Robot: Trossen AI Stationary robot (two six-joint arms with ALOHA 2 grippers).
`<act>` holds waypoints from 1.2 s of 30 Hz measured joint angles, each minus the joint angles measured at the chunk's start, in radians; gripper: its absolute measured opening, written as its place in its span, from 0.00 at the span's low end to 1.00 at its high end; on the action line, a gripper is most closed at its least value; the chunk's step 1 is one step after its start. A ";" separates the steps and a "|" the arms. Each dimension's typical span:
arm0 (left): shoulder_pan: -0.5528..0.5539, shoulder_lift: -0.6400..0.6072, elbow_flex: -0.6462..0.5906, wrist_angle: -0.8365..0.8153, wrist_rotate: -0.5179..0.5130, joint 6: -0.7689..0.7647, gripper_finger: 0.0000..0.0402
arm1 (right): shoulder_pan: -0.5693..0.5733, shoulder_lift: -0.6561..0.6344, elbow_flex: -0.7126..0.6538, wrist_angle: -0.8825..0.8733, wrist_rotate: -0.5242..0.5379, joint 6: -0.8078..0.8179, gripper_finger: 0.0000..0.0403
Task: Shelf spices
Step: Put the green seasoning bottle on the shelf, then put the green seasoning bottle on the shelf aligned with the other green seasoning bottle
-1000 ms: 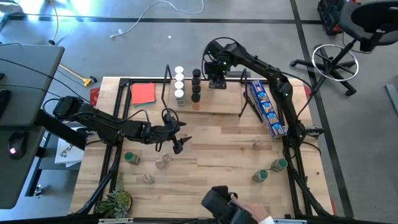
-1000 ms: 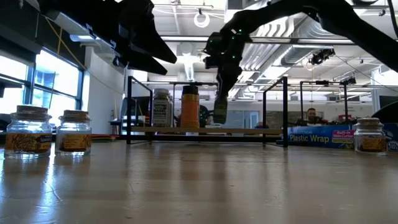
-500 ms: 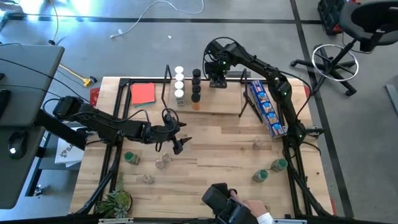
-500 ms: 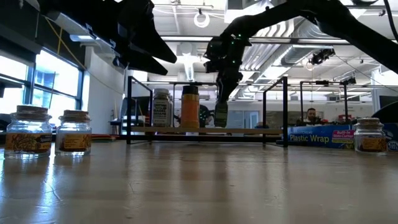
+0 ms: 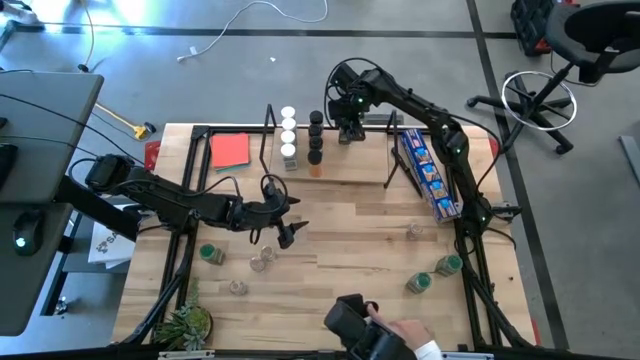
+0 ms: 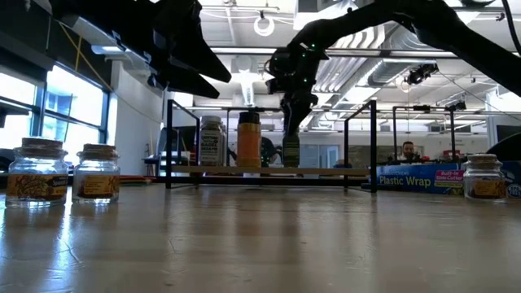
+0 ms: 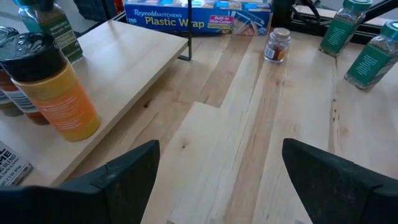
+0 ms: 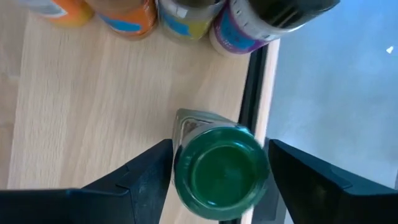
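Spice jars fill the left half of the shelf (image 5: 340,165), a low wooden board in a black wire frame at the far side of the table (image 5: 350,240): a row with white lids (image 5: 288,135), then a row with black lids (image 5: 316,135). The right gripper (image 5: 348,128) hangs over the board beside them, its fingers parted on either side of a green-lidded jar (image 8: 219,172) that stands on the wood by the rear wire; small gaps show between pads and lid in the right wrist view. The left gripper (image 5: 275,225) hovers spread wide and empty above the table's middle. More jars wait on the tabletop: a green-lidded one (image 5: 211,255) and three clear ones (image 5: 261,260) near the left arm, three others (image 5: 432,270) at right. A blue plastic-wrap box (image 5: 425,175) lies beside the shelf, a red card (image 5: 230,150) at its other end.
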 joint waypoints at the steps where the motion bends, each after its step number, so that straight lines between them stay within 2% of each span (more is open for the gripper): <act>1: 0.000 0.000 0.000 0.002 0.000 0.000 0.83 | 0.000 0.000 0.015 -0.006 -0.003 0.001 0.64; 5: -0.005 0.000 0.004 0.007 0.000 0.000 0.83 | 0.001 -0.002 0.105 -0.045 -0.031 0.032 0.64; 9: -0.028 -0.023 0.042 -0.054 -0.001 0.000 0.83 | 0.009 -0.092 0.070 -0.011 -0.060 0.081 0.64; 11: -0.051 -0.051 0.085 -0.150 -0.001 -0.019 0.83 | 0.023 -0.143 0.069 -0.042 -0.070 0.127 0.64; 14: -0.100 -0.089 0.177 -0.407 -0.014 -0.103 0.83 | 0.059 -0.213 0.069 -0.110 -0.115 0.176 0.64; 17: -0.161 -0.104 0.297 -0.732 -0.017 -0.286 0.83 | 0.115 -0.280 0.069 -0.161 -0.144 0.224 0.64; 20: -0.228 -0.093 0.416 -1.056 0.007 -0.536 0.83 | 0.186 -0.333 0.069 -0.215 -0.148 0.329 0.64; 22: -0.271 -0.078 0.479 -1.233 0.060 -0.742 0.83 | 0.237 -0.352 0.069 -0.263 -0.148 0.441 0.64; 24: -0.301 -0.065 0.519 -1.378 0.161 -0.937 0.83 | 0.295 -0.361 0.069 -0.303 -0.131 0.512 0.64; 27: -0.355 -0.051 0.528 -1.502 0.328 -1.209 0.83 | 0.395 -0.365 0.068 -0.325 -0.045 0.516 0.64; 30: -0.422 -0.035 0.527 -1.577 0.439 -1.393 0.83 | 0.477 -0.362 0.068 -0.324 0.040 0.514 0.64; 32: -0.459 -0.029 0.527 -1.590 0.469 -1.473 0.83 | 0.518 -0.362 0.068 -0.324 0.080 0.518 0.64; 36: -0.503 -0.026 0.524 -1.597 0.450 -1.614 0.83 | 0.582 -0.362 0.068 -0.323 0.106 0.513 0.64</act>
